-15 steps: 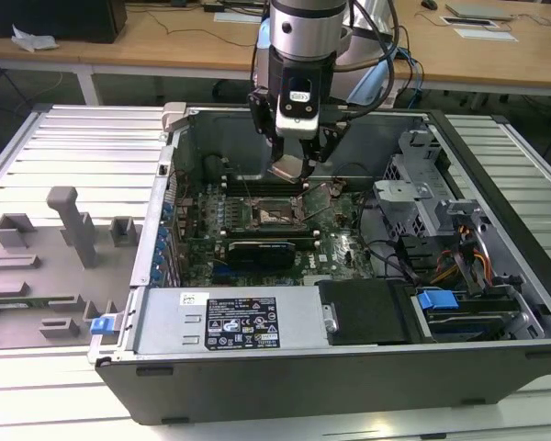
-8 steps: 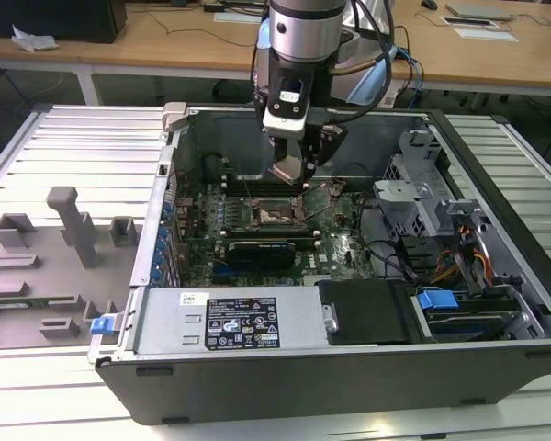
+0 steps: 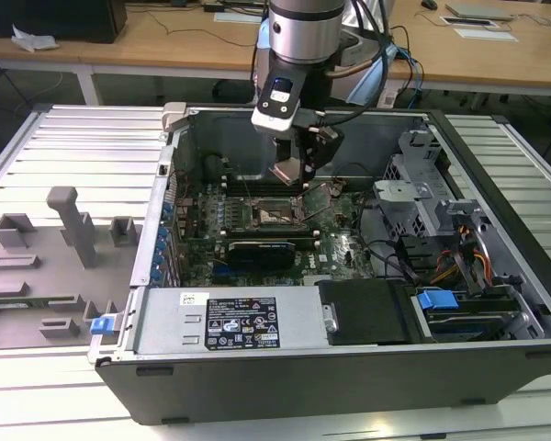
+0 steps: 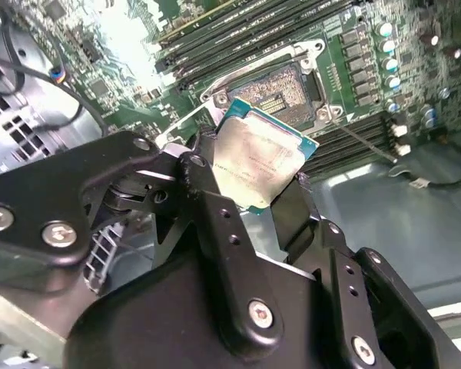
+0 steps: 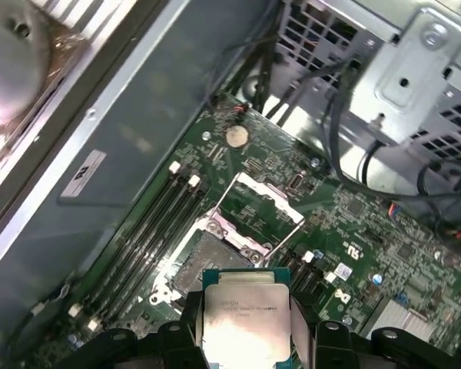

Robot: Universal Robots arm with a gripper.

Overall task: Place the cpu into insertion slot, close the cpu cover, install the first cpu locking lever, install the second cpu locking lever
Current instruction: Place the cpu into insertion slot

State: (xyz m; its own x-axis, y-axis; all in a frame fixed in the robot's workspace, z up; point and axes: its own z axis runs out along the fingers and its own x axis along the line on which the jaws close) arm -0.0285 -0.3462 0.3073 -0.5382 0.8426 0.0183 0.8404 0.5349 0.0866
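Currently the gripper (image 5: 246, 342) pinches the cpu (image 5: 246, 315) by two opposite edges, metal top exposed, hovering above the insertion slot (image 5: 207, 257), while the cpu cover (image 5: 269, 194) stands swung open beside that slot, leaving its contacts bare.

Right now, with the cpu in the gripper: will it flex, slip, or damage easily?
The cpu looks like a stiff flat plate with a metal top, so it likely won't flex. The gripper pinches only its thin edges, so it could slip or twist. Probably light, being so thin.
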